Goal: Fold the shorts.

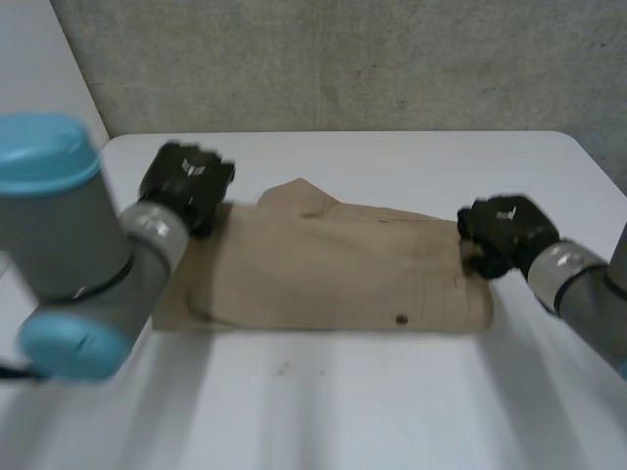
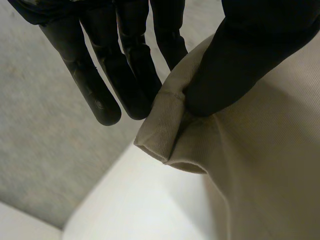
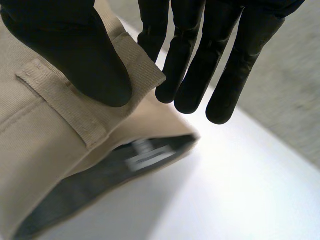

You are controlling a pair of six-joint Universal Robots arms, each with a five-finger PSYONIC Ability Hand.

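Note:
Tan shorts (image 1: 333, 269) hang above the white table (image 1: 323, 392), folded lengthwise. My left hand (image 1: 186, 183) is at their far left corner. In the left wrist view the thumb (image 2: 240, 65) and fingers (image 2: 132, 75) pinch the hem (image 2: 165, 125) there. My right hand (image 1: 505, 235) is at the far right corner. Its thumb (image 3: 80, 55) and fingers (image 3: 200, 65) pinch the waistband (image 3: 65, 110) by a belt loop, and the dark inner lining (image 3: 100, 185) shows below it.
A grey wall (image 1: 343, 59) stands behind the table's far edge. Bare tabletop lies in front of the shorts and to both sides. My left arm (image 1: 69, 245) bulks large at the near left.

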